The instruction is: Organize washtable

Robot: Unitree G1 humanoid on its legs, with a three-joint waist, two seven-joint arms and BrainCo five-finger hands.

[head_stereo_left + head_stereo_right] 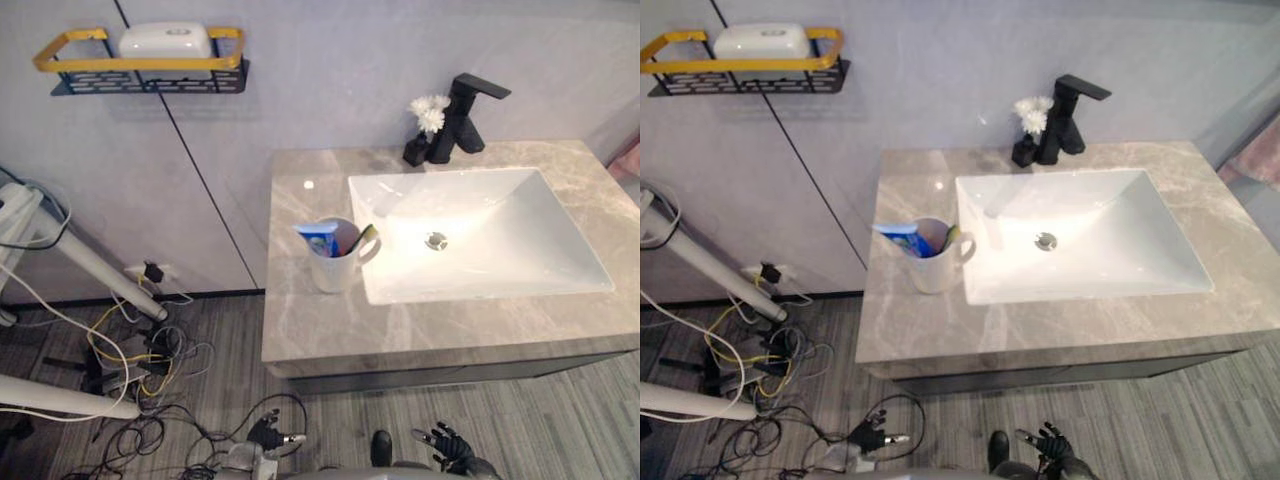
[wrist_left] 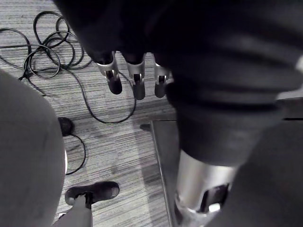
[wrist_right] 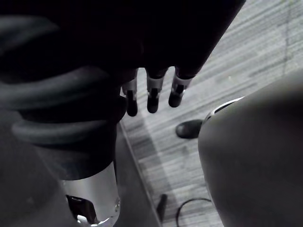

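Note:
A grey marble washtable (image 1: 330, 330) holds a white rectangular sink (image 1: 560, 270). Left of the sink stands a white mug (image 1: 335, 268) with a blue toothpaste tube (image 1: 318, 238) and a green toothbrush (image 1: 366, 238) in it. A black faucet (image 1: 465, 115) rises behind the sink, next to a small black vase of white flowers (image 1: 428, 118). My left hand (image 2: 138, 85) hangs low over the floor, fingers straight and empty. Below the counter's front edge, my right hand (image 1: 447, 447) also hangs, its fingers (image 3: 152, 97) relaxed and holding nothing.
On the wall at the upper left, a black shelf with a yellow rail (image 1: 140, 62) carries a white soap box (image 1: 165, 40). White stand legs (image 1: 95, 265) and a tangle of cables (image 1: 140, 360) cover the floor left of the washtable.

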